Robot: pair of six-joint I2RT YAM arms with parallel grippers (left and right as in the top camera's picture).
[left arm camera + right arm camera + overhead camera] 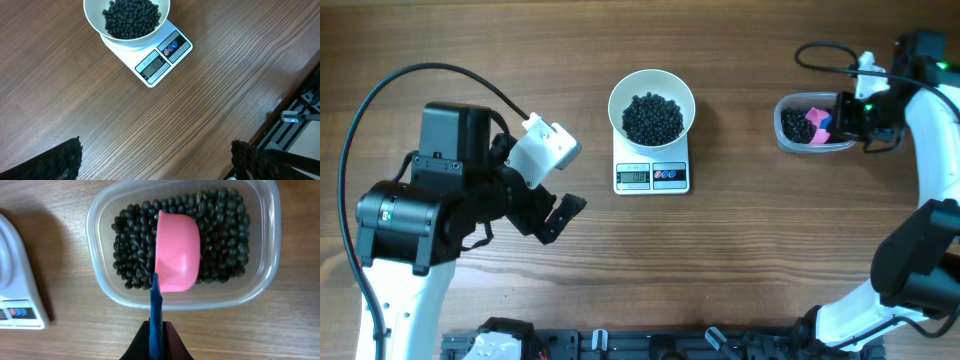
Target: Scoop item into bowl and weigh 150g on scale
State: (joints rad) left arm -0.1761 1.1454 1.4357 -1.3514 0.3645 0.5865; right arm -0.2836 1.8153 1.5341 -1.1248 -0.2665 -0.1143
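The right tool (156,330) grasps a pink scoop (176,255) over the tub (272,245) of pellets (225,220). The left tool (155,159) is spread wide, released.

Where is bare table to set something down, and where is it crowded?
Free: wood between scale and clear tub; wood from the scale to the near rail. Crowded: around the left tool; the tub, where the right tool holds the scoop.

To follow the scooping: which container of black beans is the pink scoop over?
The clear rectangular plastic tub, under the pink scoop; the round white bowl on the white scale holds only beans.
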